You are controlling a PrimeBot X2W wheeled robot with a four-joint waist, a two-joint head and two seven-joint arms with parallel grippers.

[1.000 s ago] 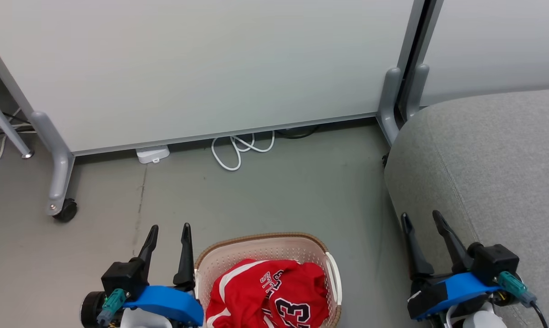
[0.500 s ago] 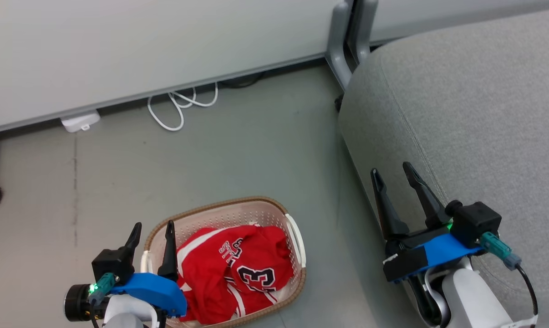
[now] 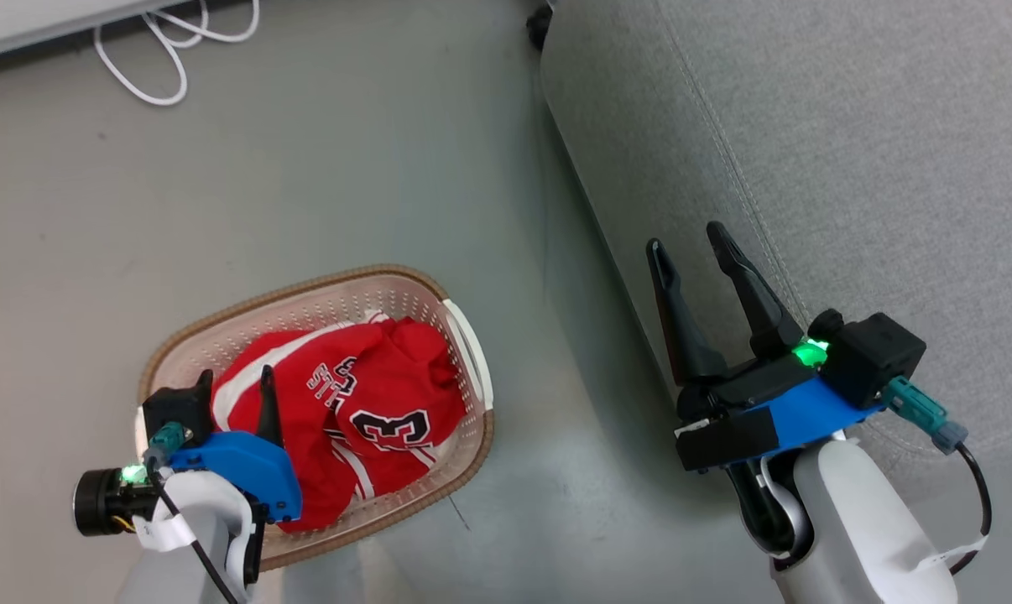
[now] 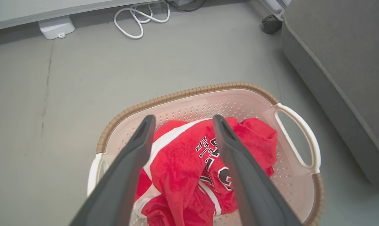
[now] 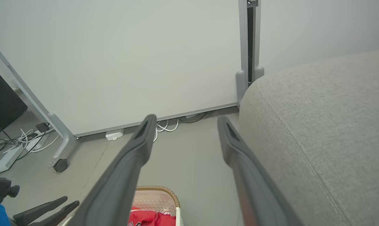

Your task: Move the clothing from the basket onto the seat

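In the lower left of the head view, the left pincer (image 3: 234,382) hangs over the near end of the basket (image 3: 305,282), spread wide and empty. The basket lies slantwise, lower left to upper right. The clothing (image 3: 363,403) is bunched inside it in a red heap, the 23 uppermost. In the left wrist view the heap sits straight ahead between the two fingers, so I'd judge this nearer arm need only drop. At lower right the right pincer (image 3: 686,239), equally wide and holding nothing, sits over the edge of the seat (image 3: 850,126), well apart from the basket.

Smooth perforated plastic basket (image 4: 192,106), soft red cloth clothing (image 4: 177,163), coarse matt grey fabric seat (image 3: 850,126)
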